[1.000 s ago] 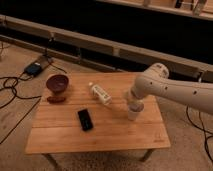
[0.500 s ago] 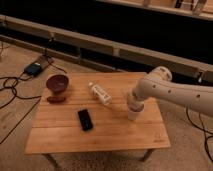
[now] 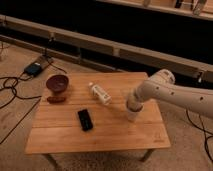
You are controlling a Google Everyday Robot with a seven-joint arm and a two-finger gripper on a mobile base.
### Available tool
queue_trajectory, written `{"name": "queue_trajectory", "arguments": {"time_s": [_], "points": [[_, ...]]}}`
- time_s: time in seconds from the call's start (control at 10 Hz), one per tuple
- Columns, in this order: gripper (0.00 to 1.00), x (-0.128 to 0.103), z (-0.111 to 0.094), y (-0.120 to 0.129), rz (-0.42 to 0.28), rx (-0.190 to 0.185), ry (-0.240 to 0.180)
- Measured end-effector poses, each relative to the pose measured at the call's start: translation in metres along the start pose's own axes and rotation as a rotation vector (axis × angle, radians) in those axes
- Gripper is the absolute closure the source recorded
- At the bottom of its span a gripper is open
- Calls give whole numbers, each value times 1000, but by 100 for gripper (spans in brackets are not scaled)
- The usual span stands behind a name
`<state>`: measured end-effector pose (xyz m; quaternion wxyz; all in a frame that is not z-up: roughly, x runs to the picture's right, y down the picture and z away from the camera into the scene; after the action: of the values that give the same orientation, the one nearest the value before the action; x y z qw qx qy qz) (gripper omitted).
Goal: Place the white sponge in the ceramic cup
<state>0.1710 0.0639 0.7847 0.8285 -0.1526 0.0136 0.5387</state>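
The ceramic cup (image 3: 132, 116) is a small white cylinder standing on the right part of the wooden table (image 3: 100, 137). My gripper (image 3: 133, 106) points down right over the cup's rim and hides its top. The white arm reaches in from the right. The white sponge does not show; it is either hidden by the gripper or out of view.
A clear bottle with a white label (image 3: 100, 93) lies mid-table, left of the cup. A dark maroon bowl (image 3: 57, 82) stands at the far left with a brown object (image 3: 56, 99) in front of it. A black flat device (image 3: 85, 120) lies front-centre. Cables (image 3: 15, 95) run over the floor at left.
The arm's elbow has drifted slightly right and down. The gripper has stayed over the cup. Nothing on the table has moved.
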Motion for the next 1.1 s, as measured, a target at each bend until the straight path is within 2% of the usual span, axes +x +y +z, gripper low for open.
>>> {"name": "queue_trajectory", "arguments": {"time_s": [0.9, 1.1], "points": [[20, 5, -7, -1, 45, -13, -51], [20, 6, -7, -2, 47, -12, -51]]}}
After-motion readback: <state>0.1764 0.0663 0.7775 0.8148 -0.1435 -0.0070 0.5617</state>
